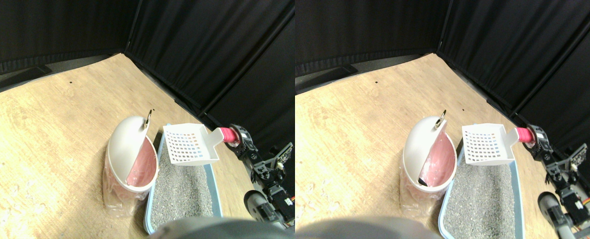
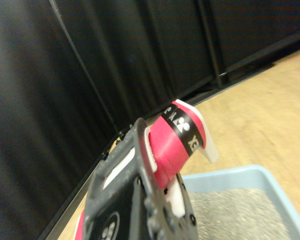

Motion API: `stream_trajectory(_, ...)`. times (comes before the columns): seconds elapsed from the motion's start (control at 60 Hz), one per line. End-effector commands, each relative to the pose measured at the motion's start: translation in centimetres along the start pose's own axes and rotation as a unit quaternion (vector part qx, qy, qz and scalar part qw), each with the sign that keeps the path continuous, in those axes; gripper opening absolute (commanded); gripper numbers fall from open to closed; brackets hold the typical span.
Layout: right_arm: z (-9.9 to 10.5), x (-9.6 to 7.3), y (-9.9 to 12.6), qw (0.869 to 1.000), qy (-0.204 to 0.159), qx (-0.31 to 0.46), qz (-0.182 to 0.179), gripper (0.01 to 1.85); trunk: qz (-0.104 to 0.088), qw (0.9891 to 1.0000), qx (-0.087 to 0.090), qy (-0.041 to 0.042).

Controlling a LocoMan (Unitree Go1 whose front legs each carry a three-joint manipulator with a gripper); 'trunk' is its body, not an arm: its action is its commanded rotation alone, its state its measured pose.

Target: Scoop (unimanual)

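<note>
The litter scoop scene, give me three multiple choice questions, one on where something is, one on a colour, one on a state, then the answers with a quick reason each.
1. Where does the white bin stand?
A. Inside the tray
B. On the floor beside the blue litter tray
C. Against the curtain

2. What colour is the wrap on the scoop handle?
A. Pink
B. Green
C. Yellow

3. What is the white slotted scoop doing?
A. Buried in the litter
B. Lying on the floor
C. Raised above the tray's far end

Answers: 1 B, the bin touches the wooden floor next to the tray rim. 2 A, the wrap near the right claw is pink. 3 C, the scoop's slotted face shows clear of the grey litter.
</note>
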Motion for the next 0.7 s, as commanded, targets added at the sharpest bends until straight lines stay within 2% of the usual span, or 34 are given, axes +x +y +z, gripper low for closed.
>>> stream_trajectory(0.017, 0.3, -0.6, -1.0, 0.998, -0.047, 0.030, -0.019, 0.06, -0.026, 0.9996, 0.004, -0.0052)
stream_trajectory(0.083, -0.1, -1.2, -1.9, 0.997, -0.055, 0.046, -0.029, 0.06, -0.036, 0.9992, 0.014, -0.0019)
stream_trajectory(0.183, -0.9, -2.0, -3.2, 0.996, -0.063, 0.049, -0.044, 0.06, -0.054, 0.9981, 0.031, 0.0029)
stream_trajectory(0.283, -1.9, -3.0, -4.7, 0.994, -0.069, 0.054, -0.062, 0.06, -0.069, 0.9965, 0.046, 0.0082)
stream_trajectory(0.3, -2.1, -3.2, -4.9, 0.993, -0.070, 0.055, -0.075, 0.06, -0.072, 0.9961, 0.050, 0.0092)
stream_trajectory(0.367, -2.7, -3.6, -5.5, 0.993, -0.071, 0.060, -0.078, 0.06, -0.080, 0.9951, 0.056, 0.0118)
stream_trajectory(0.433, -3.2, -4.0, -6.0, 0.992, -0.069, 0.061, -0.080, 0.06, -0.092, 0.9936, 0.065, 0.0149)
stream_trajectory(0.567, -4.6, -5.4, -7.0, 0.992, -0.068, 0.058, -0.088, 0.06, -0.105, 0.9913, 0.077, 0.0204)
stream_trajectory(0.7, -5.6, -6.7, -7.7, 0.990, -0.063, 0.064, -0.105, 0.06, -0.115, 0.9894, 0.085, 0.0246)
